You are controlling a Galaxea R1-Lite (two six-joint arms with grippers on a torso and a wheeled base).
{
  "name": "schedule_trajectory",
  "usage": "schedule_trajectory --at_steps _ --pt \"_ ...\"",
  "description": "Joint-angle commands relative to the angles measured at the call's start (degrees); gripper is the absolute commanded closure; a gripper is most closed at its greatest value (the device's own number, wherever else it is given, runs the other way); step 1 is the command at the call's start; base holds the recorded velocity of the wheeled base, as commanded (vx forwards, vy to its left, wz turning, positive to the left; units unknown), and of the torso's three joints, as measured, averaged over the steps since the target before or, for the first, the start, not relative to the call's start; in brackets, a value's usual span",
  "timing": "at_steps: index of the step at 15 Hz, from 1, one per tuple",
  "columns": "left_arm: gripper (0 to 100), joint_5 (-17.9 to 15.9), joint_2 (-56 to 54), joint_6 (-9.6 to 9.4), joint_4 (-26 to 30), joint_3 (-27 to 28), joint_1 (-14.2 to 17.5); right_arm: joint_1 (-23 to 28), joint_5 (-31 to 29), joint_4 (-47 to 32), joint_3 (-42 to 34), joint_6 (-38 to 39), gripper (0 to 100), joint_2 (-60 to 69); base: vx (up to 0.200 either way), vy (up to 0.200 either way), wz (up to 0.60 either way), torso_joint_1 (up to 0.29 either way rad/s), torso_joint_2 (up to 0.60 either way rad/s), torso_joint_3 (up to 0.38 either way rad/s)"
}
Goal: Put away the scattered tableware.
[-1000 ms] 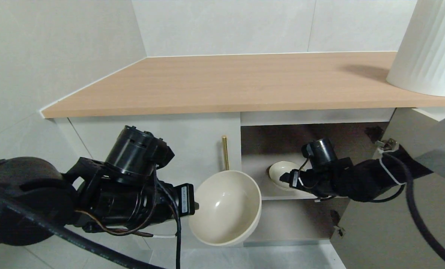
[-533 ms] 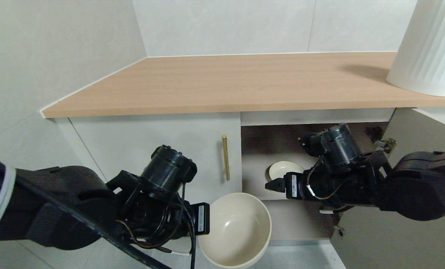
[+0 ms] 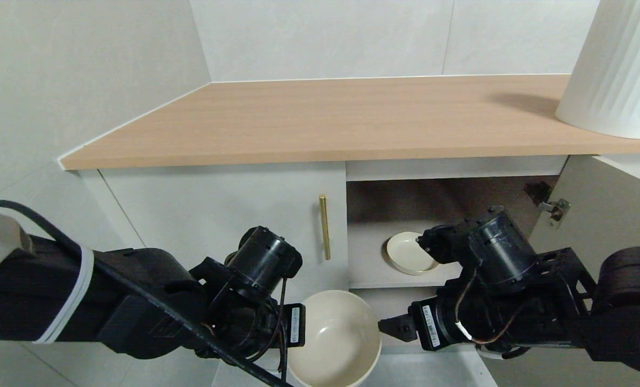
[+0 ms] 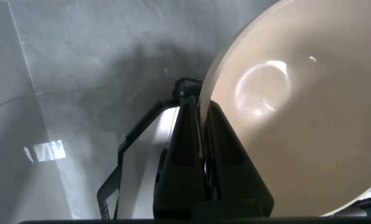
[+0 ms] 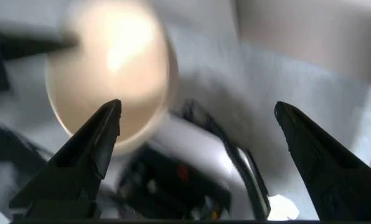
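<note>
My left gripper is shut on the rim of a large cream bowl, held low in front of the cabinet; in the left wrist view its fingers pinch the edge of the bowl. A small cream dish lies on the shelf inside the open cabinet. My right gripper hangs in front of the cabinet, just right of the bowl. In the right wrist view its fingers are spread wide with nothing between them, and the bowl shows beyond.
A wooden countertop tops the cabinet, with a white ribbed vessel at its right end. The left cabinet door bears a brass handle. The right door stands open. Grey floor tiles lie below.
My right arm drew back out of the cabinet and rose a little, leaving the small dish on the shelf. My left arm carried the bowl down and to the right.
</note>
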State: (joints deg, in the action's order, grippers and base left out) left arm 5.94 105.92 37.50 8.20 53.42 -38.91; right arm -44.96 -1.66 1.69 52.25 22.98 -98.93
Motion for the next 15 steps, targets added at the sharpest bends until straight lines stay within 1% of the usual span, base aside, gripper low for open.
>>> schedule_trajectory --at_steps 1,4,6,9,15 --pt "100 0.04 -0.28 0.03 0.06 0.02 -0.20 -0.66 -0.01 -0.20 -0.22 -0.22 0 -2.41 0.000 0.000 0.00 0.000 0.00 0.000" --pt "100 0.04 -0.89 0.03 0.15 -0.07 -0.90 -1.45 -0.28 0.15 0.22 -0.04 0 -5.31 0.000 0.000 0.00 0.000 0.00 0.000" --pt "100 0.04 -1.69 0.03 1.38 0.02 -1.69 -1.10 -0.72 0.24 1.54 0.49 0 -6.72 0.000 0.000 0.00 0.000 0.00 0.000" --pt "100 0.04 -1.60 0.03 1.38 0.02 -1.69 -0.30 -0.72 2.26 1.54 0.66 0 -6.89 0.000 0.000 0.00 0.000 0.00 0.000" --pt "100 0.04 -2.04 0.03 1.46 0.02 -2.13 -0.04 -0.80 2.35 2.07 1.54 0 -8.21 0.000 0.000 0.00 0.000 0.00 0.000"
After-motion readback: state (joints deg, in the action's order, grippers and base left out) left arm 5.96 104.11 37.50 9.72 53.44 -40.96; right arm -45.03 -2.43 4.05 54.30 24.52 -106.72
